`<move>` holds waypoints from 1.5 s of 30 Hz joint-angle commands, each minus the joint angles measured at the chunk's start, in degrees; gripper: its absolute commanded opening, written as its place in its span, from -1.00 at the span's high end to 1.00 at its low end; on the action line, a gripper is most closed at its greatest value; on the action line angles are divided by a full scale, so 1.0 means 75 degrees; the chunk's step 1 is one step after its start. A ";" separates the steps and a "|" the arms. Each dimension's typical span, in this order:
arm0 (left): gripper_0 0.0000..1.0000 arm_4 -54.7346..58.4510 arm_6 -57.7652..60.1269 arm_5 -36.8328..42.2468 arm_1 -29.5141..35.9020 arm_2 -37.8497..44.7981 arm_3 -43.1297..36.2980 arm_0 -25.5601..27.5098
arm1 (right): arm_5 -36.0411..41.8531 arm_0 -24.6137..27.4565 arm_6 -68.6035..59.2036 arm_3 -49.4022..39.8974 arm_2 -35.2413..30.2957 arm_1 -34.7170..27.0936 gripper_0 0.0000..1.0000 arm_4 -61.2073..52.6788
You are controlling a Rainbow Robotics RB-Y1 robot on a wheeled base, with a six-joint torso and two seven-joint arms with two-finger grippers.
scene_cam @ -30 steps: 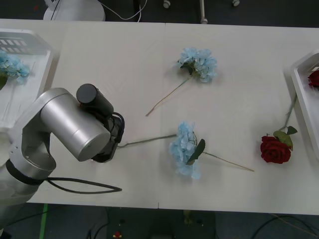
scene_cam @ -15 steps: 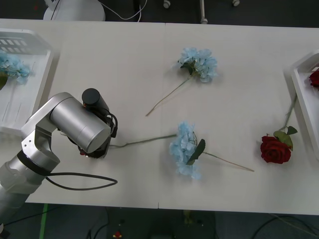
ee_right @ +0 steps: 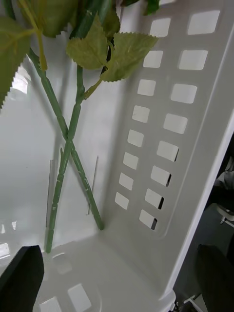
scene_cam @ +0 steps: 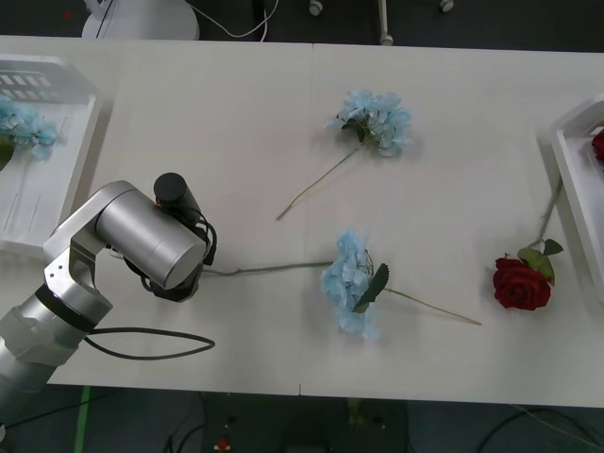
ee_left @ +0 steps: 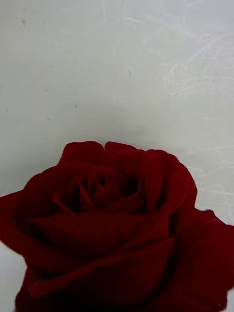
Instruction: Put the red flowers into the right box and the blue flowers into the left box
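- The left arm's silver wrist lies over the pale tabletop (scene_cam: 236, 113) at about 8 o'clock. The left gripper (scene_cam: 193, 272) is tucked beneath it, so I cannot tell how wide that claw stands or whether it grips.
- The blue flowers are pale-blue many-petalled clusters on thin green stems. One (scene_cam: 351, 283) lies near the table's centre, and its stem runs toward 4 o'clock.
- A second cluster (scene_cam: 377, 121) lies toward 1 o'clock, and a third (scene_cam: 24, 127) rests inside the left box (scene_cam: 85, 142), a white plastic tray at 10 o'clock.
- Of the red flowers, deep-red fabric roses, one (scene_cam: 519, 283) lies on the table at 4 o'clock. Its stem reaches up to the right box (scene_cam: 566, 179), a white tray at 3 o'clock, where another red bloom shows.
- The left wrist view shows a red rose (ee_left: 112, 229) up close against a pale surface.
- The right gripper (ee_right: 117, 275) gapes wide and holds nothing. It hangs over a slotted white tray (ee_right: 161, 151) holding two crossed green stems (ee_right: 68, 146) with serrated leaves. This is the right box.
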 commanded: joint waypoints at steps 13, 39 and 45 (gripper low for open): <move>1.00 0.0350 -0.1298 -0.0298 0.0090 0.1147 -0.0365 -0.0268 | -0.0022 -0.0327 0.6262 -0.2956 -0.0111 -0.0535 -0.79 -0.3060; 1.00 0.3631 -1.0766 -0.4130 0.0019 0.4065 -0.0857 -0.0561 | 0.1514 -0.0456 0.2910 -0.4948 0.0979 -0.1238 -0.79 -0.5451; 1.00 0.5190 -1.2735 -0.4903 -0.0473 0.3995 -0.0283 -0.0878 | 0.2111 -0.0644 -0.4953 -0.5276 0.0979 -0.1085 -0.79 -0.5744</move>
